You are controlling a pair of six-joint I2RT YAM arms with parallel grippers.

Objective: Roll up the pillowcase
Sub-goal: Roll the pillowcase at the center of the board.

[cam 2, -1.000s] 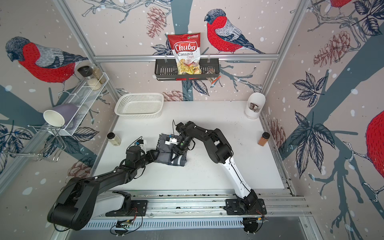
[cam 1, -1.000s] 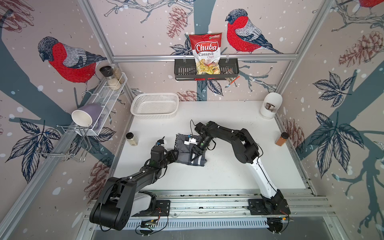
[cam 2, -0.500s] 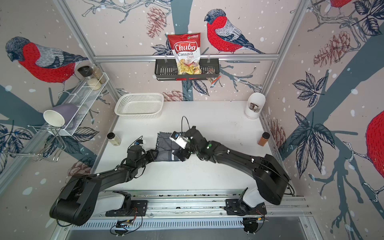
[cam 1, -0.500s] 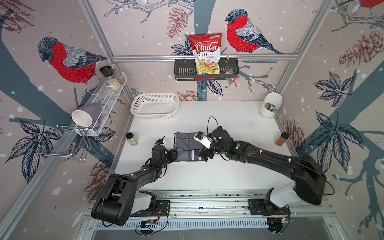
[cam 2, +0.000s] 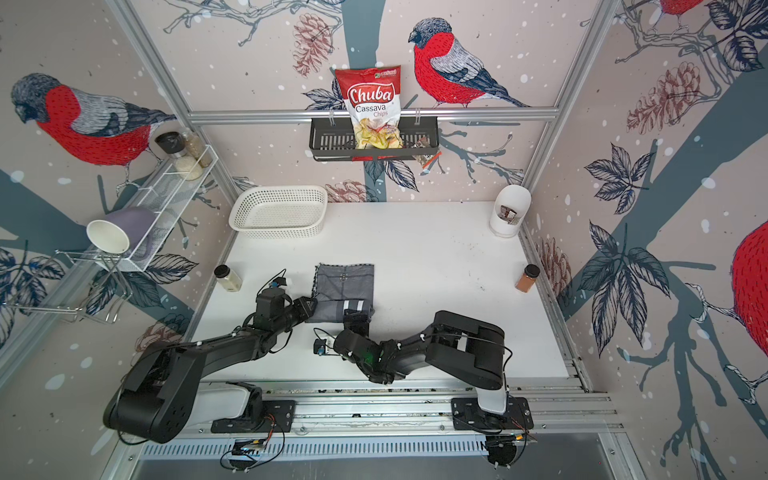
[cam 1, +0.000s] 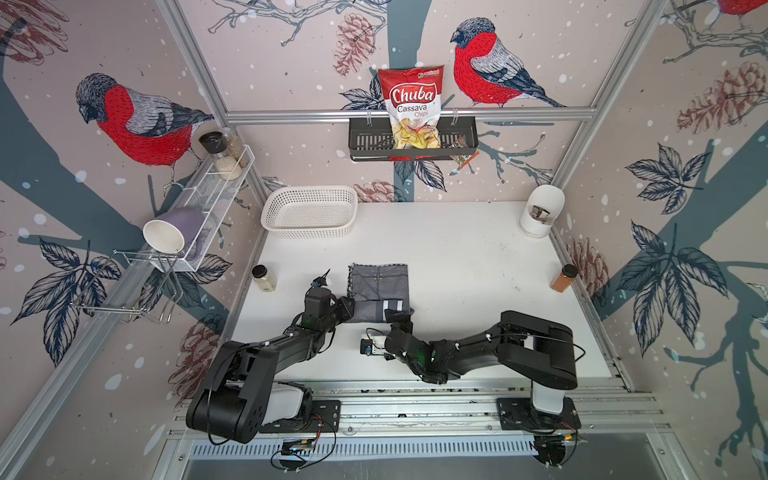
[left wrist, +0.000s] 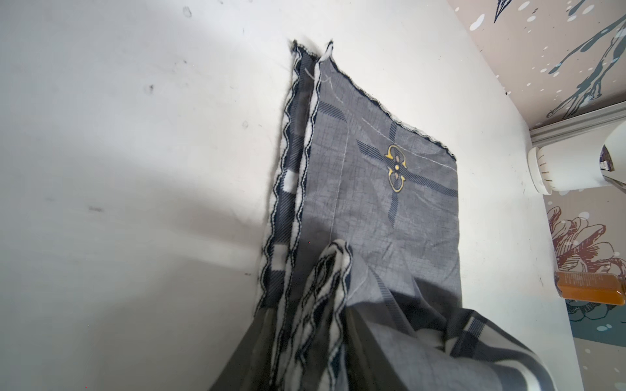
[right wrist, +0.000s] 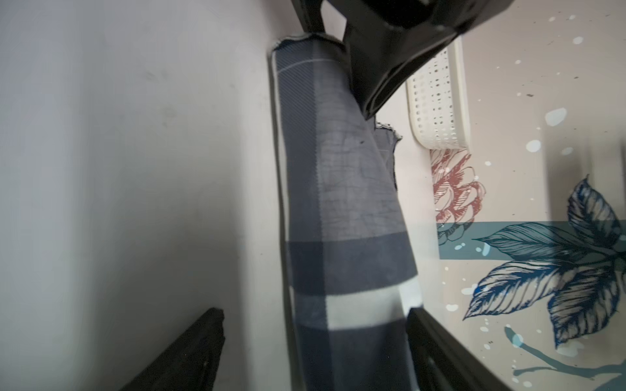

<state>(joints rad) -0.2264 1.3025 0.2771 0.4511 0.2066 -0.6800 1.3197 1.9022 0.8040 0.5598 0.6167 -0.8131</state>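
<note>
Right gripper point(cam 1: 397, 319): relocated from over the pillowcase point(cam 1: 379, 281) to its rolled edge, jaws wide (straddling, not pinching). Left gripper point(cam 1: 348, 307): clamped on that edge. Advice: grip level, roll evenly, stay taut.

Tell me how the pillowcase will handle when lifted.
Likely floppy: the pillowcase bunches and folds where the left claw pinches it. Probably light: thin cloth lying flat. Its rolled end may slacken if released; the layers look loose.
</note>
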